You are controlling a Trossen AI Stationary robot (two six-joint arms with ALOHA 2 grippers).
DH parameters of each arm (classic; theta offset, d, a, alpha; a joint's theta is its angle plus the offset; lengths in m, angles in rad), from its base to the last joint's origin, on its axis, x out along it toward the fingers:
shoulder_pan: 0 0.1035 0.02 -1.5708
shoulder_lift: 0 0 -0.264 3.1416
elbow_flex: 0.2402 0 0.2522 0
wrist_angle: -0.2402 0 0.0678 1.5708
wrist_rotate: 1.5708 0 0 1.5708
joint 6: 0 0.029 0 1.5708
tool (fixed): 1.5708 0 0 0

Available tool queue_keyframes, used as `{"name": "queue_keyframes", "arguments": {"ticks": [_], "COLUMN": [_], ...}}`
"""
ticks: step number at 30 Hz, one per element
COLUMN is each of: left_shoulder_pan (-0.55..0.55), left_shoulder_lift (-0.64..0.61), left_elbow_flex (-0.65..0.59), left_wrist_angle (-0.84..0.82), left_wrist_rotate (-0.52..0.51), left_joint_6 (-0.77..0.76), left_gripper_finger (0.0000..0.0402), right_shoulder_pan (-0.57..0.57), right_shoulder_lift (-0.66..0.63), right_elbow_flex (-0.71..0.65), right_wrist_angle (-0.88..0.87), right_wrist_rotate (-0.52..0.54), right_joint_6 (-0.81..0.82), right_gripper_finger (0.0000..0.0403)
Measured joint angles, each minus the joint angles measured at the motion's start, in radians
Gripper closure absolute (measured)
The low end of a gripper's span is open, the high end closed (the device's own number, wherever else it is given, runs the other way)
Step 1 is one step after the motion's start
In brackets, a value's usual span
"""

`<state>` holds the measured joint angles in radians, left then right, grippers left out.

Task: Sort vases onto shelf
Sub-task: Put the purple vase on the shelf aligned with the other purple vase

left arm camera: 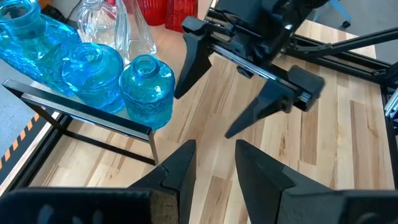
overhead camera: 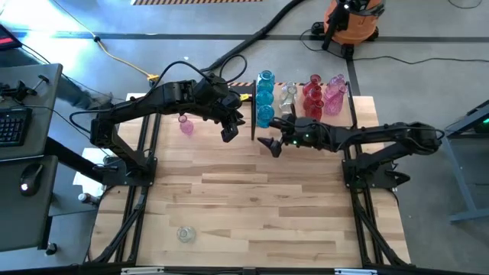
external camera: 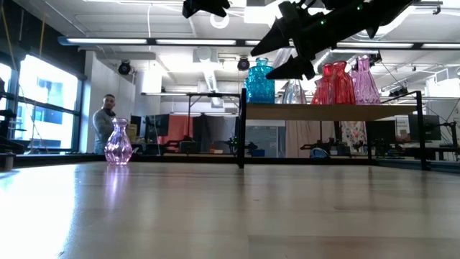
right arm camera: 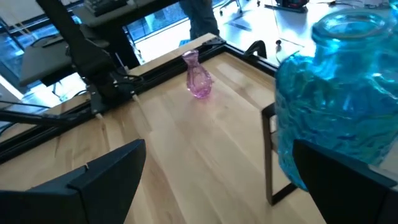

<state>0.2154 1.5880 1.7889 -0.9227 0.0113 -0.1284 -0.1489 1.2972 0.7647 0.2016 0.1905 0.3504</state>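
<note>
The shelf point(overhead camera: 353, 113) stands at the table's far edge, right of centre, and carries blue vases point(overhead camera: 265, 95), clear vases point(overhead camera: 288, 95), red vases point(overhead camera: 313, 97) and pink vases point(overhead camera: 335, 95) upright on its plywood top. A lone pink vase point(overhead camera: 186, 124) stands upright on the table, left of the shelf. A clear vase point(overhead camera: 185, 234) sits near the front left corner. My right gripper point(overhead camera: 269, 145) hangs open just in front of the shelf's left end, with the nearest blue vase point(right arm camera: 336, 93) beside one finger. My left gripper point(left arm camera: 214, 168) hovers open above the table, left of the shelf, with nothing between its fingers.
The shelf's thin black upright point(overhead camera: 253, 116) stands between the two grippers. Bare wooden table point(overhead camera: 252, 206) stretches toward the near edge. Beyond the table are an orange vacuum point(overhead camera: 350, 19), a desk with a keyboard point(overhead camera: 11, 126) at the left, and a person point(external camera: 106, 122) in the room.
</note>
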Motion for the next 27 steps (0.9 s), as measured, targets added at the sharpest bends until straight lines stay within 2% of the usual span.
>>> {"name": "queue_keyframes", "arguments": {"ticks": [12,27], "left_shoulder_pan": [0.0,0.0], "left_shoulder_lift": [0.0,0.0], "left_elbow_flex": [0.0,0.0], "left_wrist_angle": [0.0,0.0], "left_wrist_rotate": [0.0,0.0], "left_joint_6": [0.0,0.0], "left_gripper_finger": [0.0298,0.0298], "right_shoulder_pan": [-0.028,-0.03], "right_shoulder_lift": [0.011,0.011], "right_elbow_flex": [0.0,0.0], "right_wrist_angle": [0.007,0.009], "right_wrist_rotate": [0.001,0.058], "right_joint_6": [0.0,-0.011], "right_gripper_finger": [0.0005,0.0005]}}
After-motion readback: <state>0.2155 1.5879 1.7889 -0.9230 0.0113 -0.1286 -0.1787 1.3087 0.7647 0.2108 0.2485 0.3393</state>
